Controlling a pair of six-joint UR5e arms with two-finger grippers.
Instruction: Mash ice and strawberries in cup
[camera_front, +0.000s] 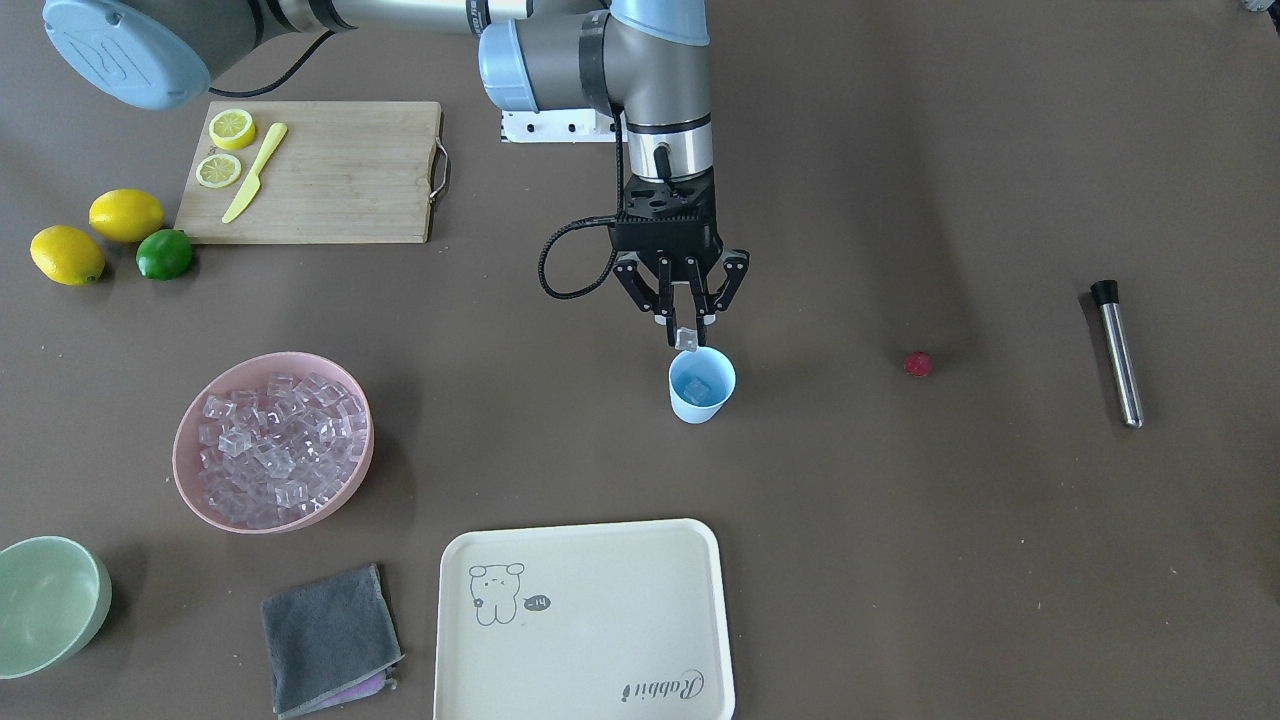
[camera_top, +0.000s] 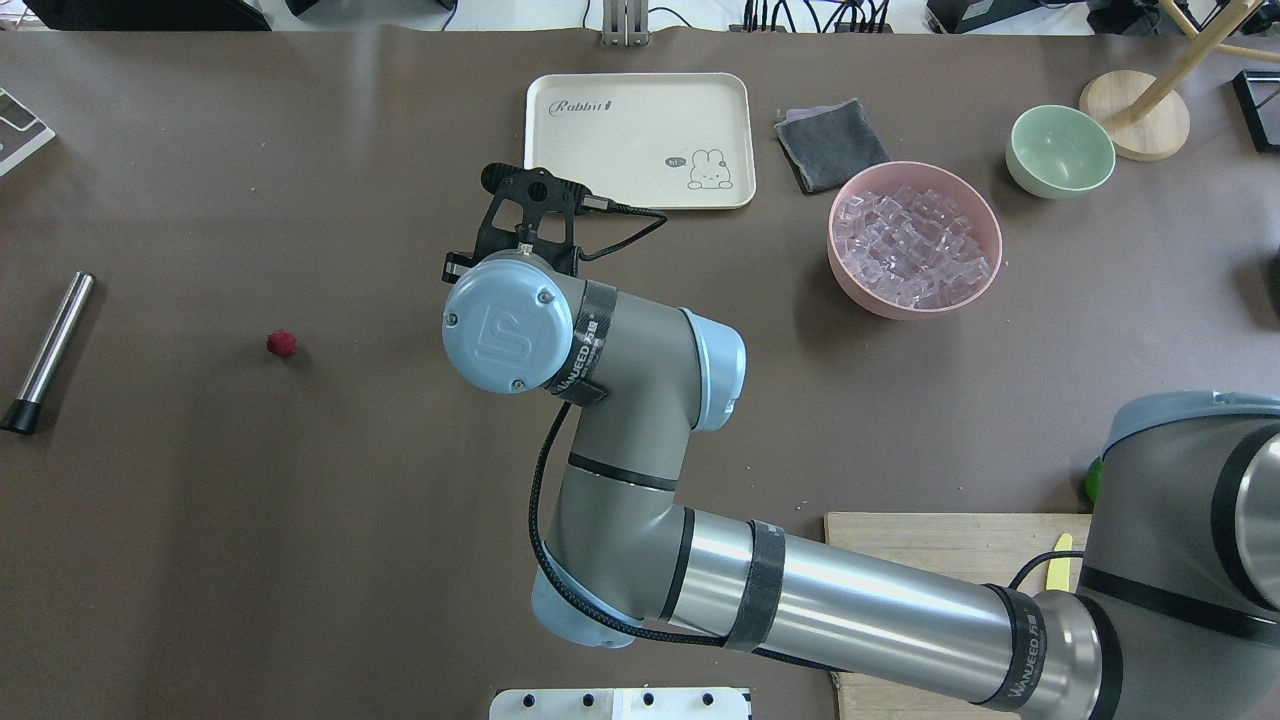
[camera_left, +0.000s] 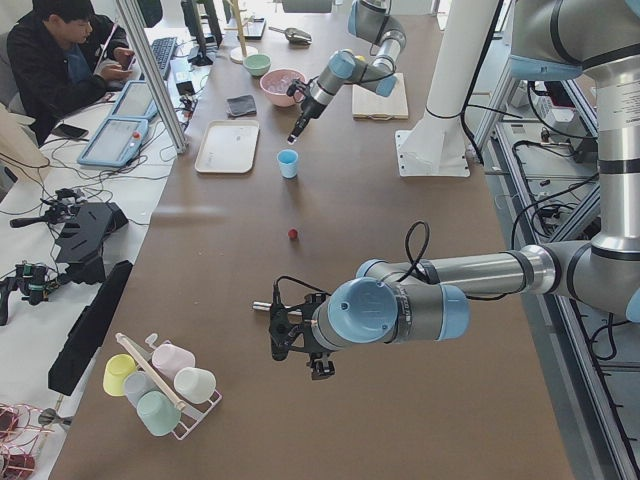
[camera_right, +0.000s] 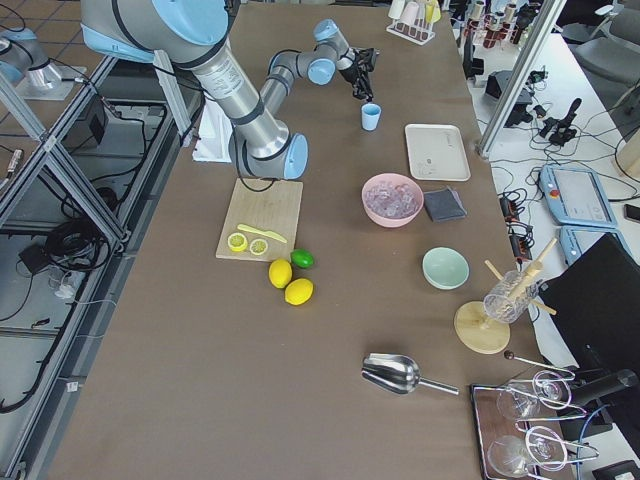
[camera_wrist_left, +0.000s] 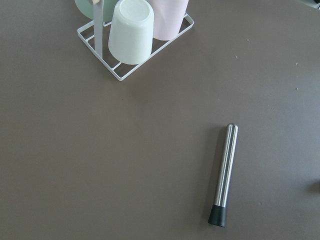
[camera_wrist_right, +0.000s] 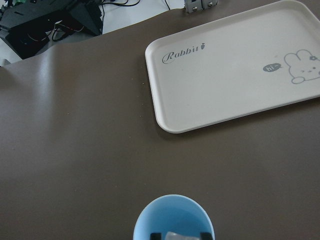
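Stretching brown table (camera_top: 200, 500), blue cup (camera_front: 702, 385), seated operator (camera_left: 60, 50)

Room bright, light even, coming from above. Soft shadows beside pink bowl (camera_front: 270, 357) and cup (camera_front: 700, 408). White shine along metal tube of right arm (camera_top: 880, 600). Pale sheen on brown table (camera_wrist_right: 50, 100) in right wrist view; cup there close, bit fuzzy. Rest sharp.

blue cup (camera_wrist_right: 173, 216) near a cream tray (camera_wrist_right: 210, 85)

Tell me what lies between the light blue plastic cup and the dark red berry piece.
Only bare brown tabletop separates the blue cup and red berry piece; front-facing view shows it.
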